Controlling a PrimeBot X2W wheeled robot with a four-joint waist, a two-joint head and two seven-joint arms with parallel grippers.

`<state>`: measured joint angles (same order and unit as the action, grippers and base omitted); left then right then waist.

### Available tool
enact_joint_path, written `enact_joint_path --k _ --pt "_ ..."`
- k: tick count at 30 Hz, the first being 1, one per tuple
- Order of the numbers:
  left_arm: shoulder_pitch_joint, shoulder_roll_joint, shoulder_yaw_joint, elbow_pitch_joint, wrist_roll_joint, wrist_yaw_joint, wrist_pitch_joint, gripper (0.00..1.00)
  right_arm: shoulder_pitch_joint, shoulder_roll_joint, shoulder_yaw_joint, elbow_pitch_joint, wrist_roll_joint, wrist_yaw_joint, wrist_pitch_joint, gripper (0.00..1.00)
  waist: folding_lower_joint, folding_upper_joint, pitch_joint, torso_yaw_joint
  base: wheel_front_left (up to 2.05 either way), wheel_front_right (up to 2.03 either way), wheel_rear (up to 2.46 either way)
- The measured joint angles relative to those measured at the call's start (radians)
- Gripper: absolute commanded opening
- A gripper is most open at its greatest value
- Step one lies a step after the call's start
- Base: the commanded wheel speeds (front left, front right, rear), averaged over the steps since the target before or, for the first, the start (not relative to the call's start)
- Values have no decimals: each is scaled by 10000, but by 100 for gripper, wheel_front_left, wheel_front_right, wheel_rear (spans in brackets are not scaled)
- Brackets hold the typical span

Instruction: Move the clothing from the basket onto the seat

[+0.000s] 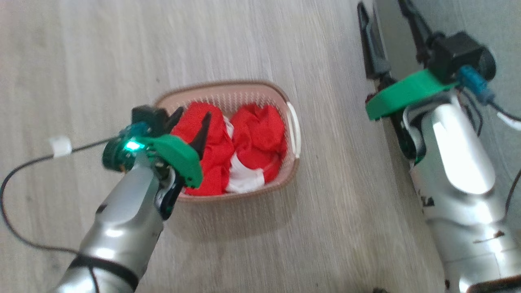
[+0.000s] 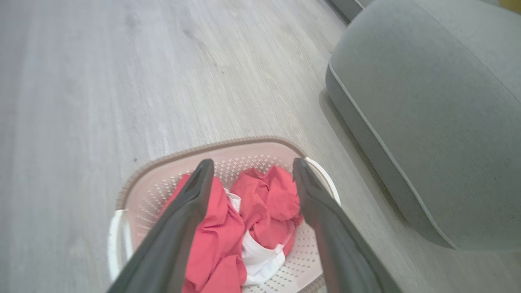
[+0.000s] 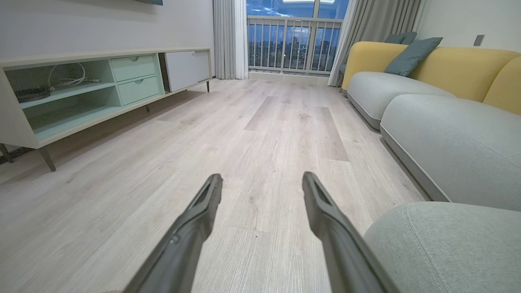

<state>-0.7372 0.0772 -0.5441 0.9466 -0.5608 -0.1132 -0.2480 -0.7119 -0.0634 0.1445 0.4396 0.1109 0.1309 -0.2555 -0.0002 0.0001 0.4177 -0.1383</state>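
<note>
The left end effector (image 1: pixel 193 116) is hanging over the basket (image 1: pixel 228 87) with its two dark fingers spread wide and gripping nothing, their tips poised well above the clothing (image 1: pixel 260 130). The red clothes are lying crumpled in two heaps inside the basket, filling most of it, with a white part (image 1: pixel 244 179) showing between and below them. The basket is sitting on the pale wood floor (image 1: pixel 285 40), one white handle (image 1: pixel 294 130) facing the robot's right. The grey-green seat (image 2: pixel 427 101) is standing near the basket on that side, a strip of floor lying between them, and nothing is resting on the part of it in sight. The right end effector (image 3: pixel 262 179) is also standing open and empty, pointing out over bare floor beside the seat's rounded corner. Beyond it a sofa with yellow backs (image 3: pixel 456 69) is running along the wall, facing a low cabinet (image 3: pixel 101 81), with a curtained window (image 3: pixel 293 40) glowing at the far end.
</note>
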Motion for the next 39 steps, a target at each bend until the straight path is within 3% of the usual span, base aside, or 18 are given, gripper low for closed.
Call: enact_joint_path --k 6,19,24,32,39 --pt "1632 309 1419 -1812 794 554 -10 100 719 -29 -27 211 48 0 0 100 0 0 -1177 469 0 0 0" --pt "4673 347 4786 -5127 2993 853 -12 100 2225 -113 -69 433 397 0 2 100 0 0 -3253 944 0 0 0" --pt "5451 253 5434 -5960 3774 855 -12 100 2567 -138 -73 451 405 0 2 100 0 0 -3674 870 0 0 0" --pt "6632 -115 6059 -6711 4213 895 -12 100 3173 -234 -268 447 491 0 2 100 0 0 -4005 720 0 0 0" --pt "6731 -199 6293 -6792 4303 830 -12 100 3186 -232 -320 403 491 0 2 100 0 0 -4006 679 0 0 0"
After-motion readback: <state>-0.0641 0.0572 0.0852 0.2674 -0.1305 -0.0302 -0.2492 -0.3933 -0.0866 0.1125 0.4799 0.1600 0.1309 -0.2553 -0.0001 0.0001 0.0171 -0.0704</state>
